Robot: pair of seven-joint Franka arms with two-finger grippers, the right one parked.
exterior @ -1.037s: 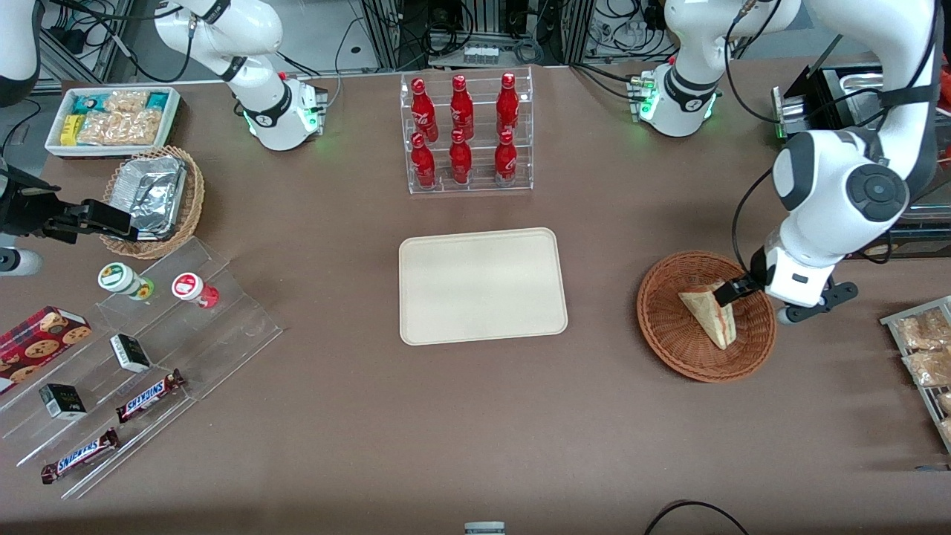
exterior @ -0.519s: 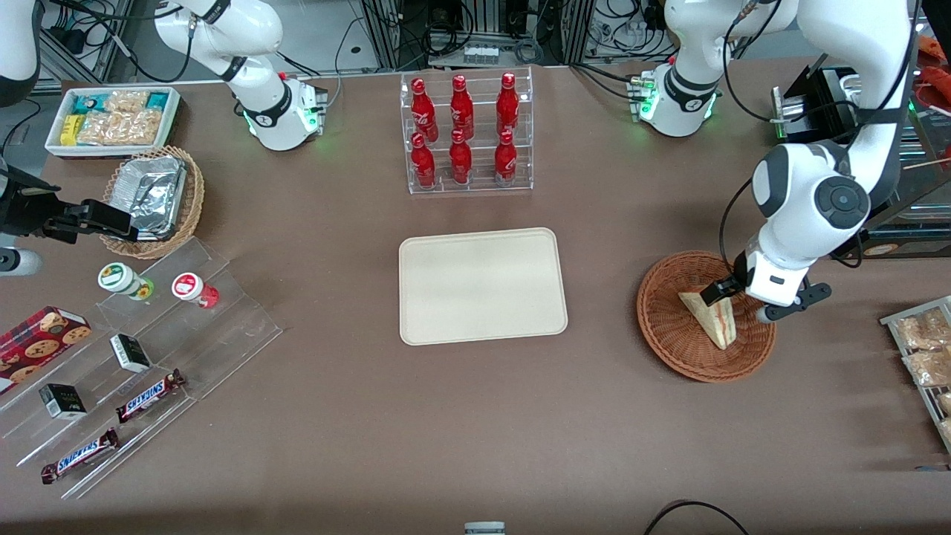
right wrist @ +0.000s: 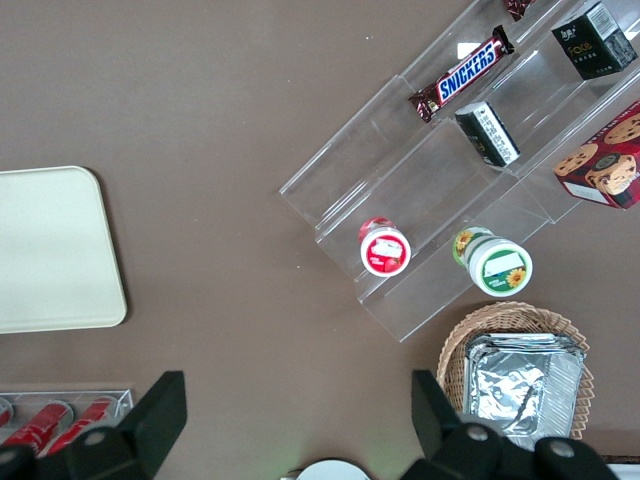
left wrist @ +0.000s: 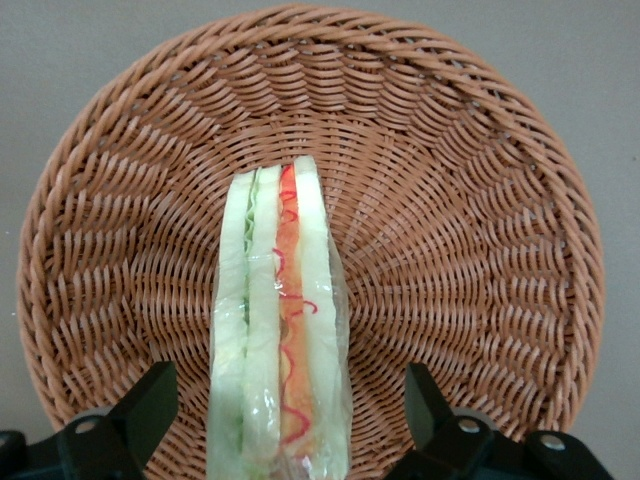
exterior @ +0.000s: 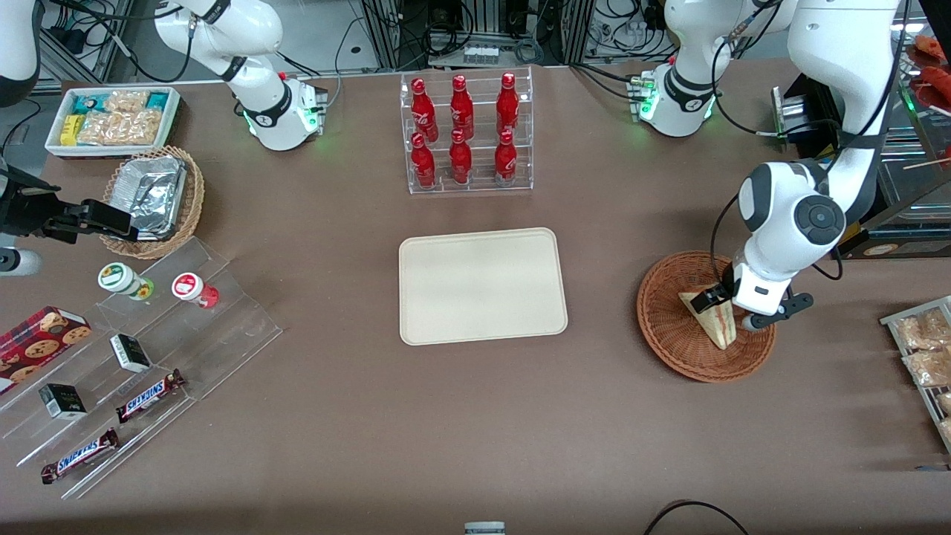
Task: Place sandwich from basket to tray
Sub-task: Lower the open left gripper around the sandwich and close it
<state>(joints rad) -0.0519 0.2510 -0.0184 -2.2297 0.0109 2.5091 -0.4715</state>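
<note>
Both pincer (left wrist: 285,415) fingers (left wrist: 145,405) straddle, seemingly untouched, the sandwich (left wrist: 280,330) in basket (left wrist: 480,200).

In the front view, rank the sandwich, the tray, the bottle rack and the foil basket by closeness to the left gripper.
Left gripper, open, over the basket.
1. Sandwich, between its fingers.
2. Tray, mid-table.
3. Bottle rack, farther from the camera.
4. Foil basket, parked arm's end.

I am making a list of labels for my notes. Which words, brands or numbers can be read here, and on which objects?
"SNICKERS": brown candy bar on the clear acrylic stepped rack; a second bar too.
Small black boxes, red bottles, round lidded cups: print too small to read.
Wrapped triangular sandwich, between the open gripper fingers: no text.
</note>
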